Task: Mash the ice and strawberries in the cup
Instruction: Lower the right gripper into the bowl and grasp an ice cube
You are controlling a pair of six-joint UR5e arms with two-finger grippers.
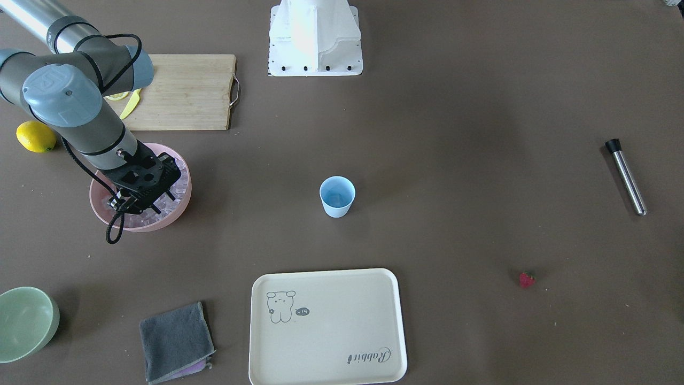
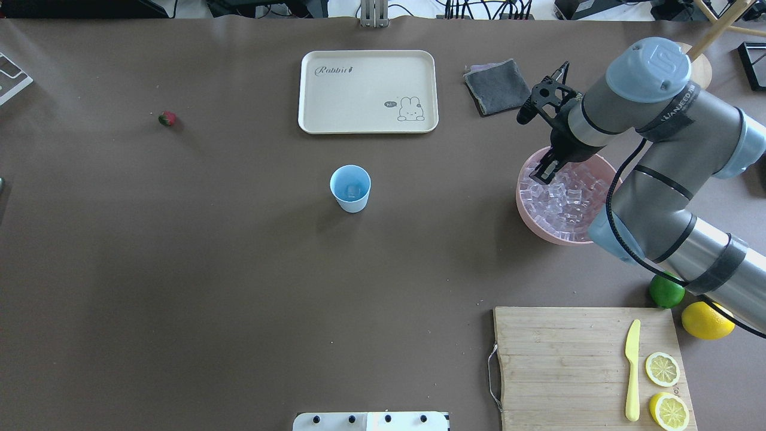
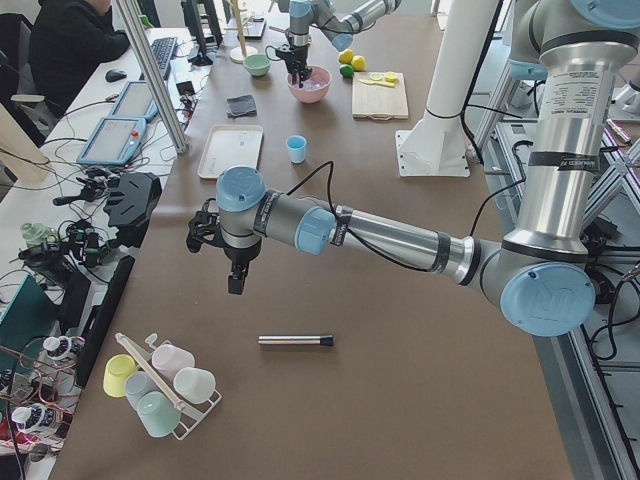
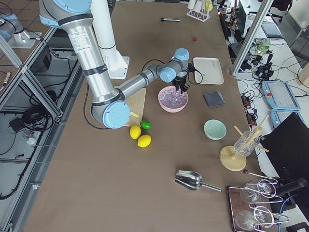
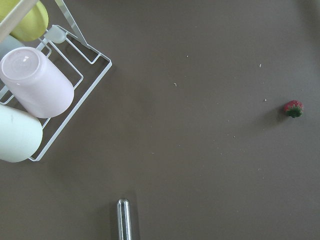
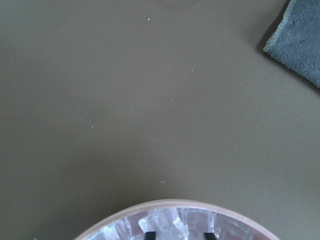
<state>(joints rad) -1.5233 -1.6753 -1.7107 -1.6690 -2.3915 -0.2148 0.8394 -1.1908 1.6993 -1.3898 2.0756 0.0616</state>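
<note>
The light-blue cup point(image 2: 350, 188) stands upright mid-table, also in the front view point(image 1: 337, 196). The ice point(image 2: 562, 197) fills a pink bowl point(image 2: 529, 209) to the right of the cup. My right gripper point(image 2: 543, 175) points down into the bowl's far rim. In the right wrist view its gripper point(image 6: 179, 234) shows two fingertips apart among the cubes, so it is partly open. The strawberry point(image 2: 167, 118) lies alone at the far left, but at the far right in the left wrist view point(image 5: 293, 108). My left gripper point(image 3: 234, 285) hovers above bare table near it. I cannot tell whether it is open or shut.
A steel muddler point(image 1: 626, 176) lies beyond the strawberry. A cream tray point(image 2: 368, 90) and a grey cloth point(image 2: 497, 87) lie behind the cup. A cutting board point(image 2: 586, 365) holds a knife and lemon halves. A lime point(image 2: 666, 291), a lemon point(image 2: 706, 320), a green bowl point(image 1: 24, 321) and a cup rack point(image 5: 35, 95) stand around.
</note>
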